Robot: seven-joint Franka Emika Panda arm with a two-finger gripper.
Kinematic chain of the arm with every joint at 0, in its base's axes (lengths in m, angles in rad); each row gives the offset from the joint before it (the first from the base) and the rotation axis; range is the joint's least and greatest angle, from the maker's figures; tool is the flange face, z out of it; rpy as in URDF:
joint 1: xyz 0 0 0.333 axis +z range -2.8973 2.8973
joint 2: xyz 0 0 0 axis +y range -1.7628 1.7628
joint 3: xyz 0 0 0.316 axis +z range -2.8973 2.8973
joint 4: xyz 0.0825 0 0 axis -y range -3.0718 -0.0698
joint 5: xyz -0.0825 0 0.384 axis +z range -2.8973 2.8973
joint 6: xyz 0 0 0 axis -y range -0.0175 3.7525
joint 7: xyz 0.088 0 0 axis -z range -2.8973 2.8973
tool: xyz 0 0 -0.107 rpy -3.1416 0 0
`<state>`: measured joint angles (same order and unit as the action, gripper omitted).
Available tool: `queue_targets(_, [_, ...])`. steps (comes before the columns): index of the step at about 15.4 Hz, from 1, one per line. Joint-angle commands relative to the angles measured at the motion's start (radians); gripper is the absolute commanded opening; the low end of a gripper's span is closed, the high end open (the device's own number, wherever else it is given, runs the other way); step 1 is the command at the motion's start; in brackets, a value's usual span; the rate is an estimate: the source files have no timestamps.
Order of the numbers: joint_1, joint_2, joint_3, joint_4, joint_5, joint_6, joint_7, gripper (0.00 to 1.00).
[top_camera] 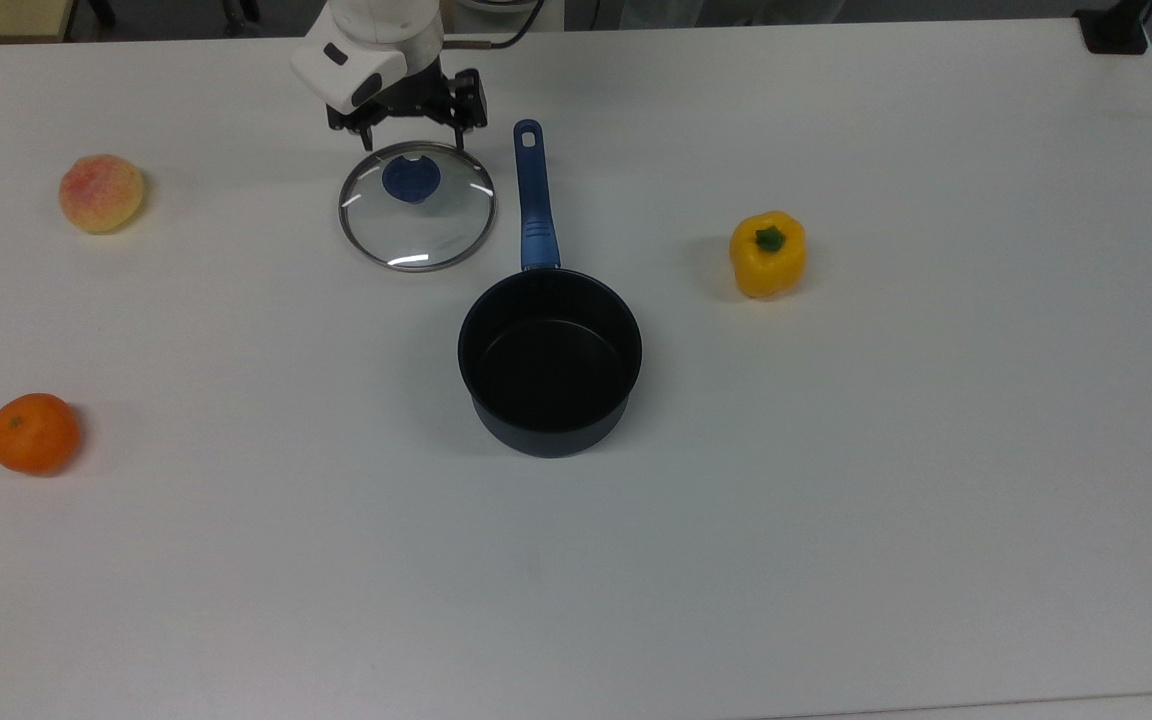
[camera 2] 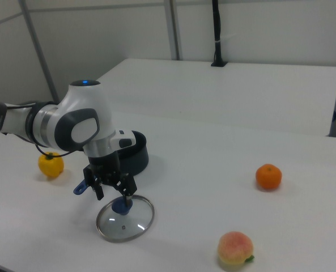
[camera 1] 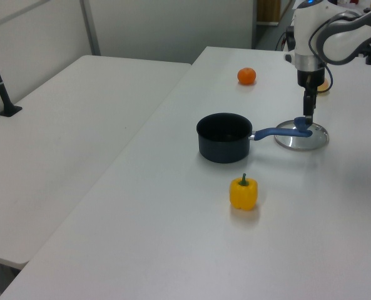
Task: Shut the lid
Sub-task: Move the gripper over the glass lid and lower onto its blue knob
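White tabletop (top_camera: 836,520) spreads across the whole scene, with a second white table beside it in the left view and pale partition walls behind.

On the tabletop lies the lid (top_camera: 417,205), a round pane of clear glass with a thin metal rim and a blue knob (top_camera: 412,178). It rests flat on the table, off the saucepan. In the top view, taking the saucepan (top_camera: 550,362) as the clock's centre, the lid sits at about 11 o'clock, just beside the saucepan's long blue handle (top_camera: 532,195), which points to 12 o'clock.

My gripper (top_camera: 414,135) hangs over the lid's far edge, at 12 o'clock from the knob in the top view. My two dark fingers are spread apart and point down, with nothing between them. In the right view one fingertip (camera 2: 127,199) is close above the knob; whether it touches the knob I cannot tell. My white arm (camera 2: 80,127) rises behind the gripper.

Other things, again clocked from the saucepan in the top view: a yellow bell pepper (top_camera: 768,254) at 2 o'clock, a peach (top_camera: 101,193) far out at 10 o'clock, and an orange (top_camera: 33,433) far out at 9 o'clock. The saucepan stands upright, dark and open-topped.
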<state>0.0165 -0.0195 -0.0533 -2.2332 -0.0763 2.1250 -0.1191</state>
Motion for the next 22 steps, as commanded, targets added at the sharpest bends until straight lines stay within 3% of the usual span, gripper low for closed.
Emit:
queue_targets(1, [0.006,-0.037,-0.002,-0.08,-0.013,0.131,0.056,1.0])
queue_targets(6, [0.011,-0.017,0.0,-0.098,-0.017,0.194,0.064,1.0])
queue_targets(10, [0.01,0.012,0.0,-0.098,-0.08,0.197,0.064,0.96])
queue_targets(19, [0.002,0.03,0.0,-0.092,-0.083,0.247,0.067,0.9])
queue_targets(22, [0.002,0.035,0.0,-0.092,-0.083,0.247,0.065,0.69])
